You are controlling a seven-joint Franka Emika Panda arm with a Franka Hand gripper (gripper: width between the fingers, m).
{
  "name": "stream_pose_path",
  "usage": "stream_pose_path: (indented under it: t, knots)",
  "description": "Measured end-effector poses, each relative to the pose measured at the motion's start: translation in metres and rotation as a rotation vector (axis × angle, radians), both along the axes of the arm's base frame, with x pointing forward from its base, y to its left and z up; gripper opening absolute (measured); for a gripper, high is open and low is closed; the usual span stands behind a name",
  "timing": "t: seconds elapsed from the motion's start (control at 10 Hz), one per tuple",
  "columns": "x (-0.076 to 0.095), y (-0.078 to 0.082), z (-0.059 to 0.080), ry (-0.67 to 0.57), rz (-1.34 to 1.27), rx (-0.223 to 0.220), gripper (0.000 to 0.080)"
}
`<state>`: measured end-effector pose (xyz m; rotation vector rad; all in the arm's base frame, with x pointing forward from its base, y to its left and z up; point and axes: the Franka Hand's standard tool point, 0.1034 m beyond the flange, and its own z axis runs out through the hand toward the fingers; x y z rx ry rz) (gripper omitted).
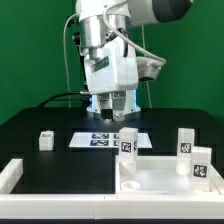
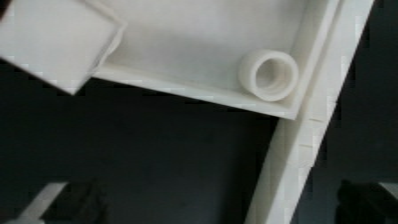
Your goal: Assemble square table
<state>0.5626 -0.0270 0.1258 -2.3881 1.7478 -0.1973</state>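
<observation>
The arm is hanging over the middle of the black table (image 1: 60, 165), and its pincer (image 1: 113, 103) is pointing straight down with the jaws standing wide apart and nothing between them. Directly under it is bare table, and the marker board (image 1: 100, 139) is lying flat on the table.

Taking that board as the centre of a clock in the exterior view, the square panel (image 1: 160, 178) is sitting at about four o'clock, near the front edge, lying flat with its raised rim facing up and a small round socket (image 1: 129, 184) showing near its corner at the exterior view's left. Three legs are standing upright around it: one leg (image 1: 127, 142) at the panel's back corner just beside the board, a second leg (image 1: 186, 141) further toward three o'clock, and a third leg (image 1: 201, 164) at the panel's far side, each showing a black-and-white tag. A fourth leg (image 1: 45, 140) is lying on its side alone at nine o'clock, well apart from the panel. The border wall (image 1: 15, 176) is running along the front, at about seven o'clock.

In the wrist view, the panel (image 2: 196, 45) is in the upper part of the frame with its rim (image 2: 306, 130) running across and a round socket (image 2: 270, 73) just beside that rim; the fingertips (image 2: 43, 203) are showing dimly against the dark table.
</observation>
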Motion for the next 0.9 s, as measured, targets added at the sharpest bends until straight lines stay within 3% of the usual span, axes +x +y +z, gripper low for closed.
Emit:
stream_pose_path:
  t: [0.4, 0.5, 0.7, 0.9]
  knots:
    - [-0.001, -0.001, -0.002, -0.018, 0.325, -0.071, 0.0649]
    - [-0.011, -0.014, -0.009, -0.015, 0.469, -0.100, 0.0649]
    - [-0.048, -0.065, -0.028, 0.015, 0.716, -0.136, 0.0649]
    - [-0.073, -0.101, -0.041, 0.044, 0.913, -0.113, 0.0649]
